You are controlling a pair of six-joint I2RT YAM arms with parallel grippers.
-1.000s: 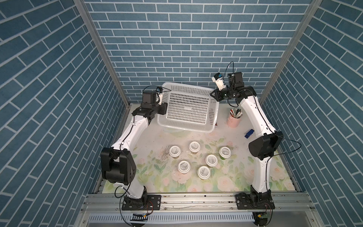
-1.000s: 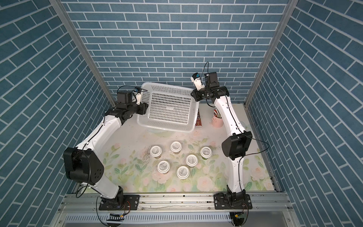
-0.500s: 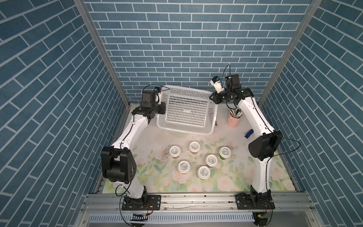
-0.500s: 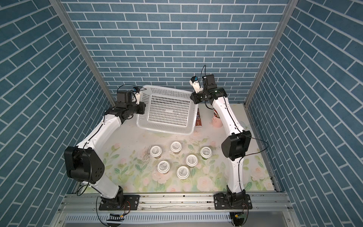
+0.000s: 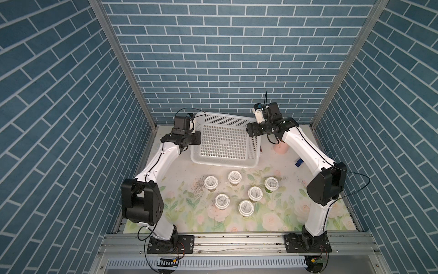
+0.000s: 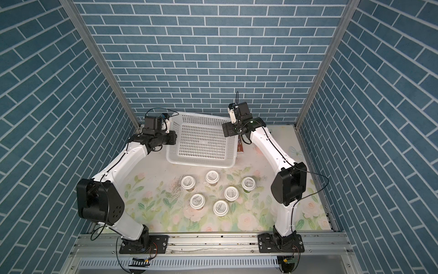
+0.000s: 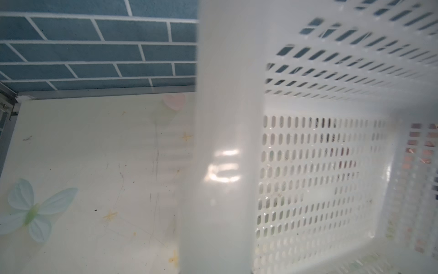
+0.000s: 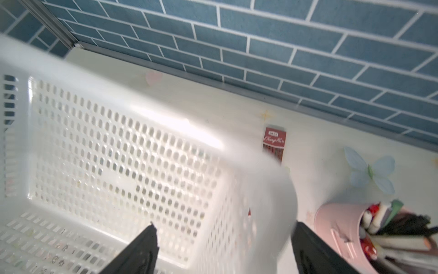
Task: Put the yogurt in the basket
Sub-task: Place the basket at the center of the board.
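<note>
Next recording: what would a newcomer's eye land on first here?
The white basket at the back stands out, with the left gripper shut on one side rim and the right gripper open astride the opposite rim. In front, six yogurt cups stand clustered on the floral mat, none in the basket.

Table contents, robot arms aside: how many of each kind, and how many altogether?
6 yogurt cups
1 basket
1 pink pen cup
1 red packet
1 small blue object
Total: 10
</note>
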